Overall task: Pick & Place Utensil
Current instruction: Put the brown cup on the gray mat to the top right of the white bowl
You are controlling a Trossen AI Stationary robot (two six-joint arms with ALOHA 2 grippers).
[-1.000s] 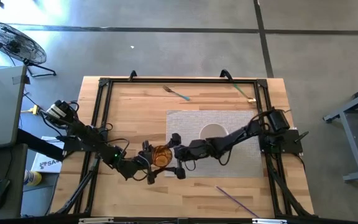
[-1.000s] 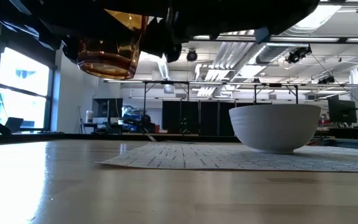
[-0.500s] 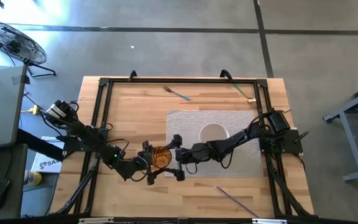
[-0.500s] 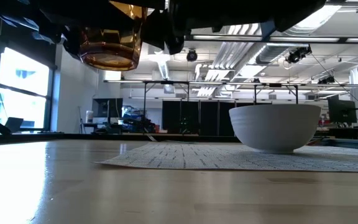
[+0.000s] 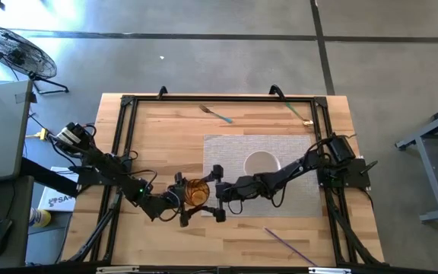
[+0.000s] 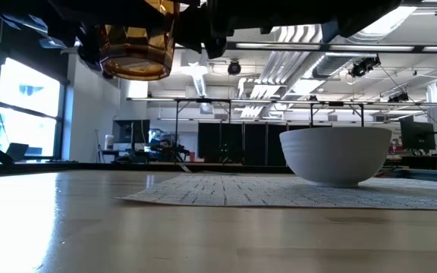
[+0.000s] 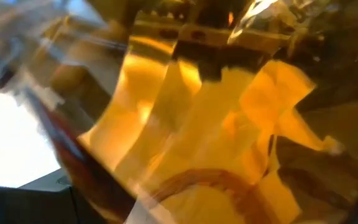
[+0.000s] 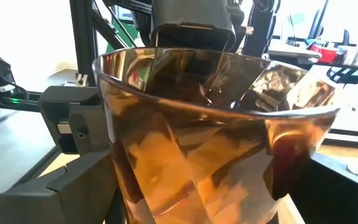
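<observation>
Your left gripper [image 5: 182, 199] holds the amber glass [image 5: 197, 192] above the table [image 5: 166, 137], jaws spread wide around it. Your right gripper [image 5: 217, 192] is spread just as wide at the glass's other side; whether it touches, you cannot tell. You have one white bowl [image 5: 261, 163] on one placemat [image 5: 226, 148], one fork [image 5: 215, 113], and two more utensils: one at the far edge [image 5: 299, 113], one at the near edge [image 5: 289, 244].

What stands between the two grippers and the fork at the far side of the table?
An amber glass is held up between the left gripper and right gripper, so both are occupied. The bare table toward the fork shows no obstacle.
</observation>
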